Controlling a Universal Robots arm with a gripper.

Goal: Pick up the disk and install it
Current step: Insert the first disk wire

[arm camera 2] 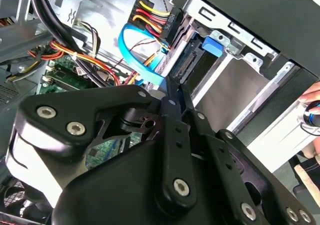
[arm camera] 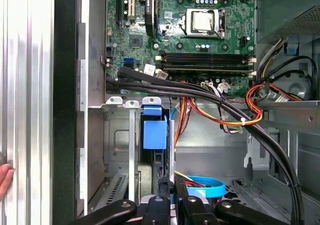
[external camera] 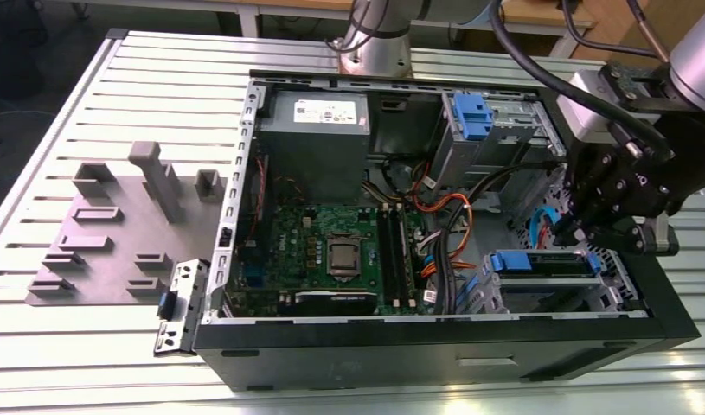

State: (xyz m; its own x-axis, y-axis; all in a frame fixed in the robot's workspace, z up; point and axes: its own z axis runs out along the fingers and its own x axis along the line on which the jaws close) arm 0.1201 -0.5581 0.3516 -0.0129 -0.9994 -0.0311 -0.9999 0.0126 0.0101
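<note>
- Disk (external camera: 545,266) seated in lower bay of the computer case (external camera: 445,363), on the bench (external camera: 52,130); stiff, fairly heavy, shock-sensitive, best gripped by its blue side rails
- Claw (arm camera 2: 172,92) pressed together at the disk's connector edge
- Contact unclear; cables (arm camera: 210,97) hide bay

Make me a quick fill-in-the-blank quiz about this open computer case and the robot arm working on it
1. The gripper hangs over the case's side at the exterior view's ____.
2. The flat data cable curving near the drive bay is ____ in colour.
3. On the slatted table beside the computer case stands a ____ fixture with slots.
4. The processor socket sits on the ____ motherboard.

Missing words: right; blue; grey; green
</note>
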